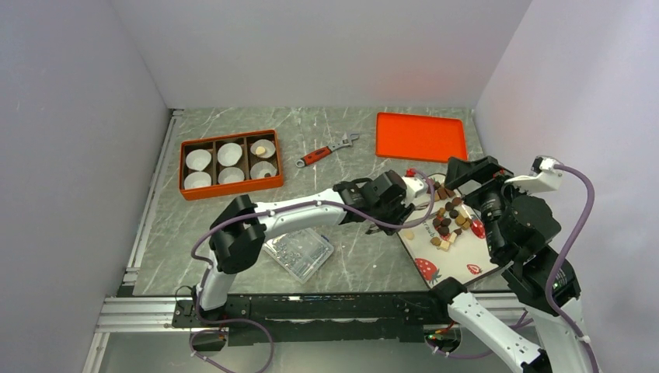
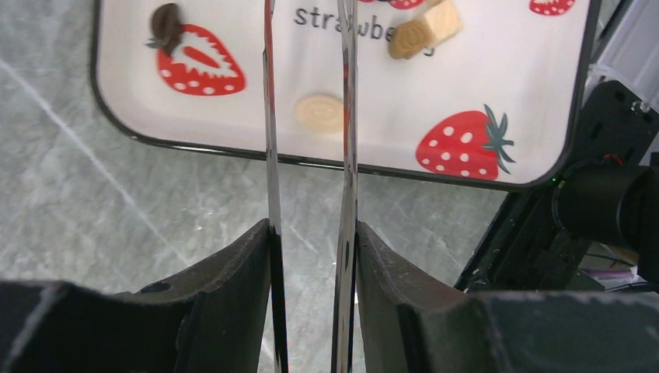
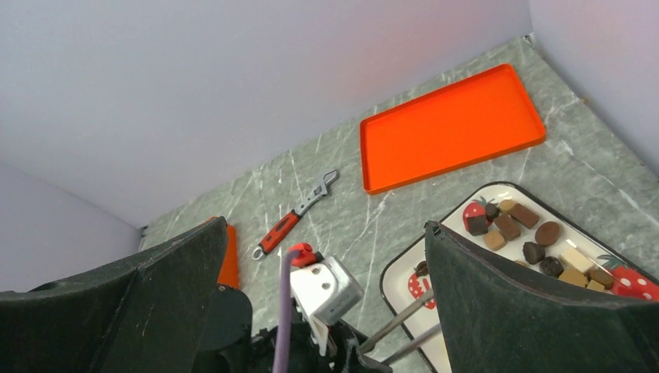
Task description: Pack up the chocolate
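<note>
Your left end effector [image 2: 306, 31] stood parted above a cream chocolate [image 2: 319, 113] on the tray [image 2: 225, 120]; closing off-centre lower down could have flicked it onto the desk [image 2: 116, 217]. Your right end effector [image 3: 326, 264] gaped empty.

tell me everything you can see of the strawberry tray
The strawberry tray is a flat rectangle with rounded corners, glossy white inside a thin black rim, printed with red strawberries and partly covered lettering. It lies flat on the grey marbled table, front right, askew to the table's edge. The chocolate sits mostly clustered on its far half; one cream round piece lies alone near the left rim, where the thin fingers of the left gripper reach over it. There is no contact.
</note>
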Available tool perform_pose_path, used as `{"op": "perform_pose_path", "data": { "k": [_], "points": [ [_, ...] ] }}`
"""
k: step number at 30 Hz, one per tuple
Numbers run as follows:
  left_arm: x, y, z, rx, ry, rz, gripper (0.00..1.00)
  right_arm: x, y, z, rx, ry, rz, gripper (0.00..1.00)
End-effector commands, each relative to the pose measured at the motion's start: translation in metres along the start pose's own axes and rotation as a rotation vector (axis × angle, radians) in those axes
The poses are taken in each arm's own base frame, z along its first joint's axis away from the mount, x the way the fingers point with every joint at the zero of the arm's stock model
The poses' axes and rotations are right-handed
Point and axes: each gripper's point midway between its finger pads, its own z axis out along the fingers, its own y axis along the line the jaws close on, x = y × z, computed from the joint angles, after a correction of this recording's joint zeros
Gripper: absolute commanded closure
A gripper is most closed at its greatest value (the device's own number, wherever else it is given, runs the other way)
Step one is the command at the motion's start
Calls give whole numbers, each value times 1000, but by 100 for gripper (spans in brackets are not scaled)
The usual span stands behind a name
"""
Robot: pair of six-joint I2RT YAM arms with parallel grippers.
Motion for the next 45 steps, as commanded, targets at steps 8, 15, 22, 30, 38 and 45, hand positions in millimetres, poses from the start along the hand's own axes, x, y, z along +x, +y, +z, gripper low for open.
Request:
{"op": "perform_pose_path", "data": {
  "k": [8,15,22,30,38,45],
  "points": [
    [-21,-33,13,102,-46,54,55,-10,-1,0,29,-19,1,0],
    [-15,-34,25,108,-19,60,55,-9,1,1,21,-10,-6,0],
    [-10,-36,33,123,-1,55,55,-7,1,2,22,-4,-16,0],
    [-5,-34,40,117,17,45,56,-2,0,3,20,7,-27,0],
    [-3,-32,39,108,20,39,61,0,1,4,13,12,-32,0],
    [-14,-27,25,87,-10,38,67,2,1,4,10,16,-32,0]
  ]
}}
